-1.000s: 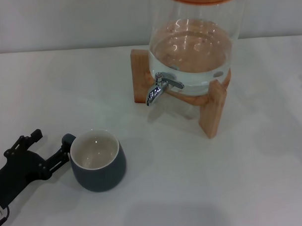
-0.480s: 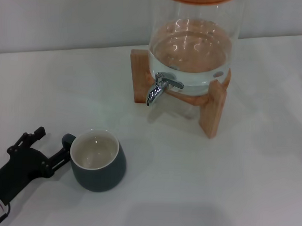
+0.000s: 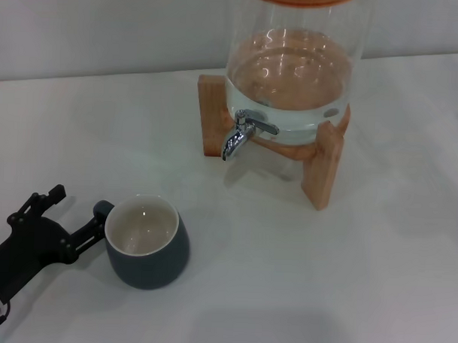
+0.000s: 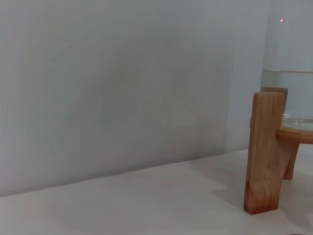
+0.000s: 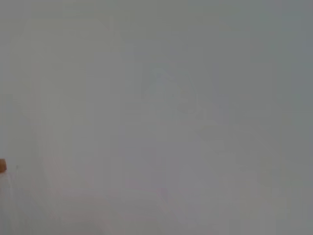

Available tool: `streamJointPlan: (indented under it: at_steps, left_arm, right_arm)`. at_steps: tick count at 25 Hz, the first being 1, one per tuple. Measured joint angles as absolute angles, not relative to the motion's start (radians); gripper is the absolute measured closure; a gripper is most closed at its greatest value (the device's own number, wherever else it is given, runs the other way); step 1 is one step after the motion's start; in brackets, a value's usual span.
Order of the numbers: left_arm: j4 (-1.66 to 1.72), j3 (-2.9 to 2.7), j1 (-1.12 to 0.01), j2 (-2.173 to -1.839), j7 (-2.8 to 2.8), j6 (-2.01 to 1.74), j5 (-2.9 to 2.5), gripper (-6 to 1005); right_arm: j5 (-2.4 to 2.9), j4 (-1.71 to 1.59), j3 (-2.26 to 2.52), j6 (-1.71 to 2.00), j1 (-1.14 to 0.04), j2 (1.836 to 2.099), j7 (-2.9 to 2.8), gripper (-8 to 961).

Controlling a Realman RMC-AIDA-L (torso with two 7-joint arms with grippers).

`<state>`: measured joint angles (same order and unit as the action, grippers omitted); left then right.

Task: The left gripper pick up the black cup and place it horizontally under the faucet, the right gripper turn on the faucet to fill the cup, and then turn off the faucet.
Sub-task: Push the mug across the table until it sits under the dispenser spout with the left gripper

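**At the table's near-left corner: left gripper spread wide beside the black cup**

On the white table [image 3: 376, 282] in front of you, the biggest thing was the glass jar [image 3: 293, 61], which stood toward the far side and held clear water in its lower part. It rested on a wooden stand [image 3: 323, 171] whose legs reached down to the table; your left wrist view caught one leg of that stand [image 4: 264, 152] with the jar glass above it. From the jar's base the faucet [image 3: 241, 134] jutted toward you, its chrome spout curving downward and its short lever lying off to the side. Nothing sat beneath the spout.

The black cup [image 3: 145, 244] stood upright on the table, well apart from the faucet and nearer your left side, its cream interior open to the head view and its small loop handle turned toward your left arm.

Your left gripper [image 3: 71, 217] lay low just beside that handle, fingers parted. One fingertip sat close against the handle; whether it touched could not be told. The other finger stood apart from the cup.

Your right gripper appeared in no view.
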<state>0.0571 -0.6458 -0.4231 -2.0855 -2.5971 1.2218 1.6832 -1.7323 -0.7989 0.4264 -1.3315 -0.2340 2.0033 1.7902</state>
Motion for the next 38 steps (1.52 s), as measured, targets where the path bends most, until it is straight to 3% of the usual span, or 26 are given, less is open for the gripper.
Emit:
streamJointPlan:
  at_steps: [25,36,38]
  left_arm:
    - [0.058,-0.647,-0.433,-2.086,-2.597,1.24,1.639,264]
    - [0.058,-0.647,-0.43,-2.086,-2.597,1.256,1.638,716]
    - [0.058,-0.647,-0.43,-2.086,-2.597,1.256,1.637,749]
  right_arm:
    - [-1.757,-0.776,0.426,-1.339,-0.235,2.003,1.809,146]
    - [-1.779,-0.776,0.426,-1.353,-0.226,2.003,1.809,146]
    - [-1.779,-0.776,0.426,-1.353,-0.226,2.003,1.809,145]
